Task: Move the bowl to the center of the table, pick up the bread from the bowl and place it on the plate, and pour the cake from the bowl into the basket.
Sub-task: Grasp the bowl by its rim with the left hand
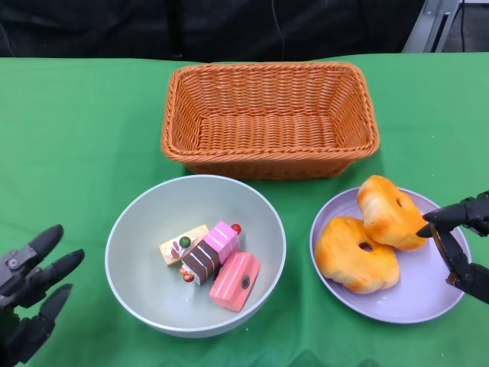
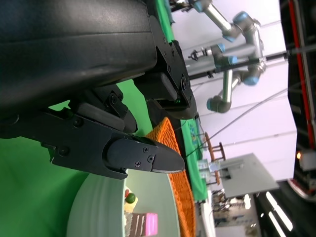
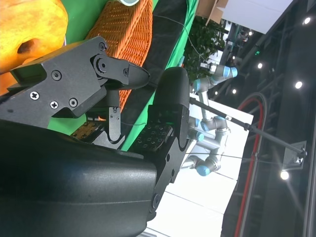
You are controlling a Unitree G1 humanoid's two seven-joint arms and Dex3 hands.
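Note:
A grey-green bowl [image 1: 130, 260] sits at the front middle of the green table and holds several small cake pieces [image 1: 214, 264]. To its right a lilac plate [image 1: 416, 294] carries two orange ring-shaped breads [image 1: 355, 256] [image 1: 390, 210]. My right hand [image 1: 462, 245] hovers over the plate's right edge, fingertips nearly together, empty, fingertips close to the upper bread. My left hand [image 1: 27, 294] is at the lower left, left of the bowl, fingers spread and holding nothing. In the left wrist view the bowl [image 2: 98, 207] and cake pieces [image 2: 140, 222] lie just beyond the fingers [image 2: 143, 158].
An empty orange wicker basket [image 1: 267, 118] stands behind the bowl and plate; it also shows as the basket [image 3: 121, 34] in the right wrist view. The table's far edge meets a dark backdrop. Robot arms and lights appear in the background of both wrist views.

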